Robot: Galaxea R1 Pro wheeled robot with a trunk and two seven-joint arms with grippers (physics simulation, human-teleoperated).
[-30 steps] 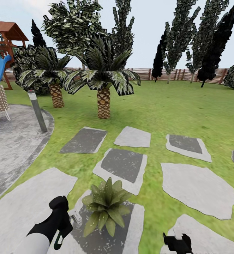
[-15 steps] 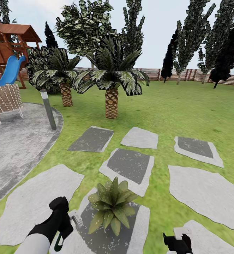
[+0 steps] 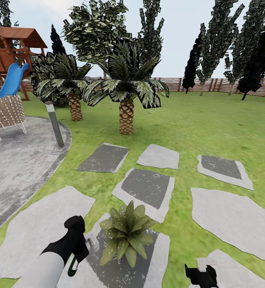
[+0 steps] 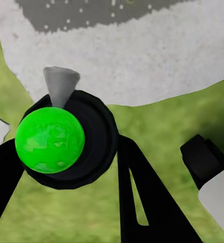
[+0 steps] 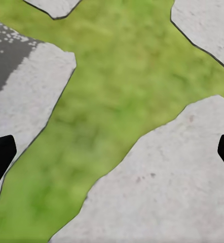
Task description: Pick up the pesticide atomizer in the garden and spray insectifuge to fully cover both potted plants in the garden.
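Observation:
One potted plant (image 3: 127, 234), a low rosette of pointed green leaves, stands on a grey stepping stone (image 3: 120, 272) near the bottom of the head view. Just left of it, my left gripper (image 3: 77, 252) is shut on the pesticide atomizer (image 3: 91, 243), whose whitish nozzle points toward the plant. In the left wrist view the atomizer (image 4: 50, 140) shows a bright green cap, a dark round body and a grey nozzle cone, with black fingers (image 4: 142, 202) on both sides. My right gripper (image 3: 200, 275) hangs open over grass and stone, its midpoint (image 5: 112, 157) empty. The second potted plant is out of view.
Flat grey stepping stones (image 3: 146, 187) cross the lawn ahead. Two palms (image 3: 126, 116) stand beyond them, and a round paved patio (image 3: 16, 168) with a short post (image 3: 55, 125) and a chair (image 3: 4, 114) lies left. A playset with a blue slide (image 3: 10, 82) and a wooden fence (image 3: 212, 85) close the back.
The left arm has moved a little forward and right, bringing the atomizer's nozzle closer to the plant. Before that, the camera swung, shifting the whole scene to the right.

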